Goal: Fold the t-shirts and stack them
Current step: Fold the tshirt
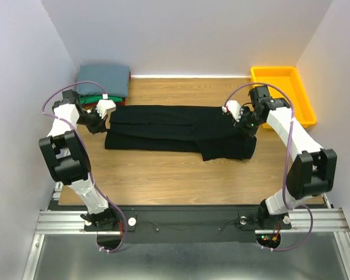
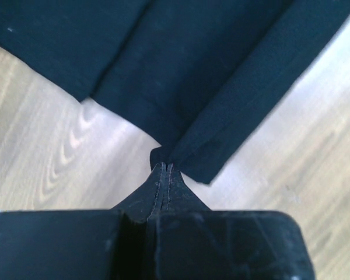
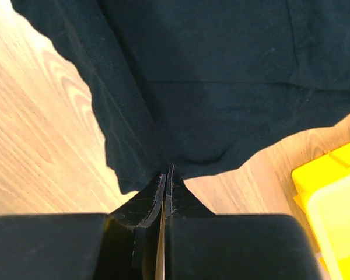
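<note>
A large black t-shirt (image 1: 175, 131) lies folded into a long band across the middle of the wooden table. My left gripper (image 1: 102, 119) is shut on its left end; in the left wrist view (image 2: 165, 164) the jaws pinch a corner of the black cloth (image 2: 210, 76). My right gripper (image 1: 240, 119) is shut on the right end; in the right wrist view (image 3: 166, 170) the closed jaws bite the hem of the black fabric (image 3: 210, 81). A stack of folded t-shirts (image 1: 105, 79), grey-blue over green and red, sits at the back left corner.
A yellow plastic bin (image 1: 283, 93) stands at the back right, just behind the right arm, its corner (image 3: 332, 204) also in the right wrist view. White walls close in the table on three sides. Bare wood (image 1: 175, 181) stretches between the shirt and the arm bases.
</note>
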